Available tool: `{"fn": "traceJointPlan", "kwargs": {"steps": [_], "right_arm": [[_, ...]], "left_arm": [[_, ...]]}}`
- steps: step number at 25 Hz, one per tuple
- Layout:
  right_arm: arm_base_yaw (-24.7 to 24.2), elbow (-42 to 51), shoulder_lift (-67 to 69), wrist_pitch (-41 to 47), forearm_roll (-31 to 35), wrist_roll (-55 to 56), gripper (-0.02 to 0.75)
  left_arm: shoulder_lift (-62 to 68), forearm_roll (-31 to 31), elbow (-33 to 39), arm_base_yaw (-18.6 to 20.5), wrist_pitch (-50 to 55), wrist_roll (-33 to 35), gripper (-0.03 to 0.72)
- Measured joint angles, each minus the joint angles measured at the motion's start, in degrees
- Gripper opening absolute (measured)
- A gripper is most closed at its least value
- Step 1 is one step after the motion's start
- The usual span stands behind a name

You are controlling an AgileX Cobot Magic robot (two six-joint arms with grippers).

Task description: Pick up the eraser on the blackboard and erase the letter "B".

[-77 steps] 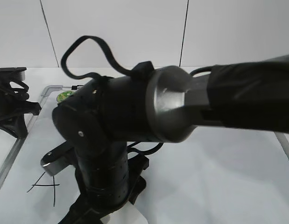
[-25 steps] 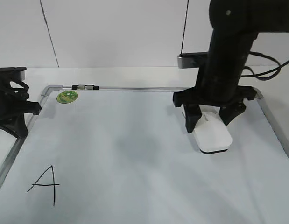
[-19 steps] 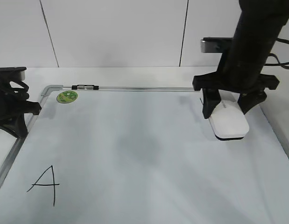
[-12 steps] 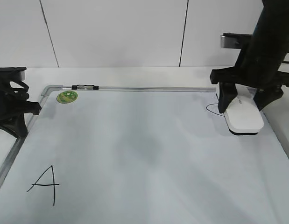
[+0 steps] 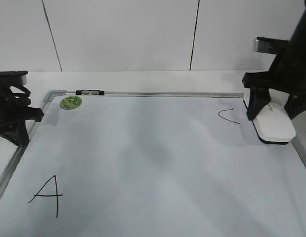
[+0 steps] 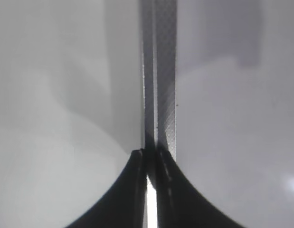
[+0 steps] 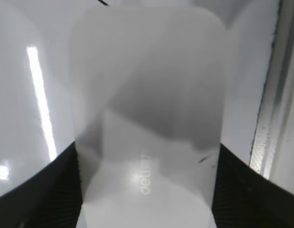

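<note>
White wall panels with thin dark seams stand behind a pale tabletop [image 5: 143,76], and the blackboard [image 5: 153,94] lies flat on it, filling most of the exterior view.

At the far right the right gripper [image 5: 276,118] points down over the board, its two black fingers [image 5: 253,106] standing on either side of the eraser [image 5: 275,126]. The right wrist view shows the eraser [image 7: 151,118] filling the gap between the dark fingers [image 7: 47,190], both against its long sides, so the gripper is clamped on it. Whether the eraser's dark underside touches the board or is held above it, and how far, cannot be told. Just to the right of this gripper runs the board's grey frame [image 7: 272,95].

Just to the left of the right gripper is a small curved black mark [image 5: 228,115] on the board. Well away from it, at the board's near left, is the "A" [image 5: 46,196]. A round green magnet [image 5: 71,102] sits near the far left corner. No "B" shows on the board.

The left gripper [image 5: 12,111] rests at the board's left edge, well apart from the eraser. In the left wrist view its dark fingers [image 6: 128,190] nearly meet, with only a thin bright slit between them and nothing held, above the frame strip [image 6: 161,71].
</note>
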Motion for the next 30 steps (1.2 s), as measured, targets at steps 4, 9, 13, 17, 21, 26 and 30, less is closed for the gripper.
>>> {"fn": "traceJointPlan", "kwargs": {"steps": [4, 9, 13, 17, 21, 26, 30], "right_arm": [[-1.23, 3.64, -1.16, 0.0, -1.05, -3.0, 0.535], [-1.31, 11.55, -3.4, -0.77, -3.37, -5.3, 0.535], [-1.31, 14.69, -3.38, -4.04, -4.32, -5.3, 0.535], [-1.72, 14.94, -3.38, -7.43, -4.09, -6.12, 0.535], [-4.54, 14.94, -3.38, -8.31, -1.67, -6.12, 0.535], [-7.43, 14.94, -3.38, -8.42, -0.52, -8.51, 0.535], [-7.55, 14.94, -3.07, -8.54, 0.85, -10.07, 0.535]], "left_arm": [[0.0, 0.0, 0.0, 0.0, 0.0, 0.0, 0.016], [0.0, 0.0, 0.0, 0.0, 0.0, 0.0, 0.016], [0.0, 0.0, 0.0, 0.0, 0.0, 0.0, 0.016], [0.0, -0.1, 0.0, 0.0, 0.0, 0.0, 0.016], [0.0, -0.1, 0.0, 0.0, 0.0, 0.0, 0.016], [0.0, -0.1, 0.0, 0.0, 0.0, 0.0, 0.016], [0.0, -0.1, 0.0, 0.0, 0.0, 0.0, 0.016]]}}
